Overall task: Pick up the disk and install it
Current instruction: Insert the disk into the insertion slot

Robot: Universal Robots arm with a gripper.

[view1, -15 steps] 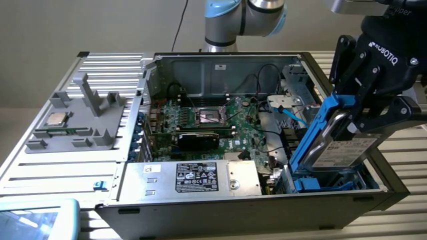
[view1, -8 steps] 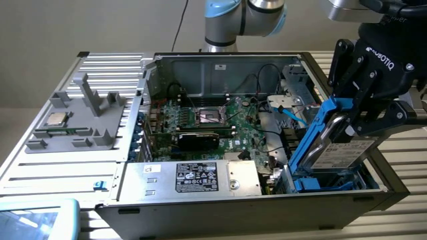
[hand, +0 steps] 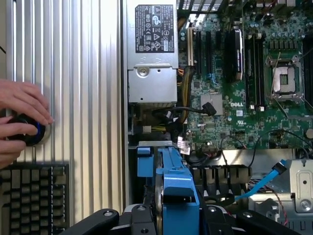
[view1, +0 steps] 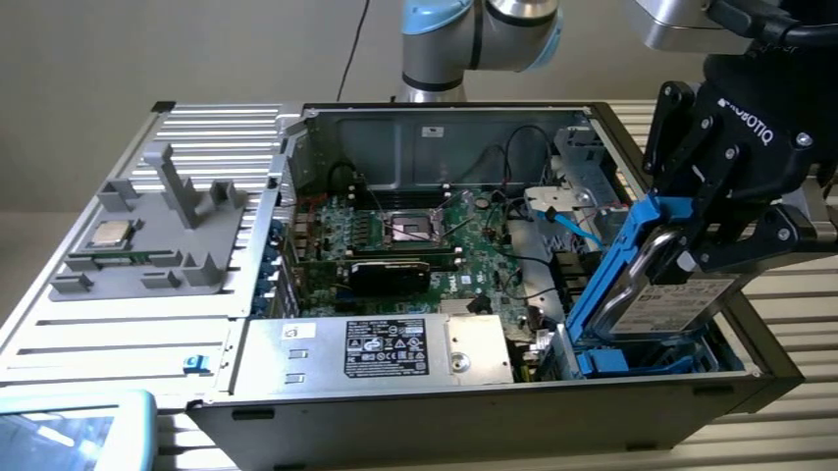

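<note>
The disk (view1: 670, 294), a silver-grey drive with a white label in a bright blue carrier, hangs tilted on edge over the blue drive bay (view1: 654, 361) at the exterior view's right end of the open computer case (view1: 433, 412). My black gripper (view1: 717, 243) is shut on its upper end, one finger on each side. In the wrist view the blue carrier of the disk (hand: 177, 188) stands edge-on between my fingers (hand: 102, 219), above the bay. The disk's lower end reaches down into the bay's opening; whether it touches the bay I cannot tell.
Inside the case lie the motherboard (view1: 419, 245), a silver power supply box (view1: 380, 348) with a black label, and a loose blue cable (view1: 576, 228). A grey fixture with a small CPU chip (view1: 110, 234) sits at the exterior view's left. A person's hands (hand: 19, 120) rest beside a keyboard (hand: 32, 198).
</note>
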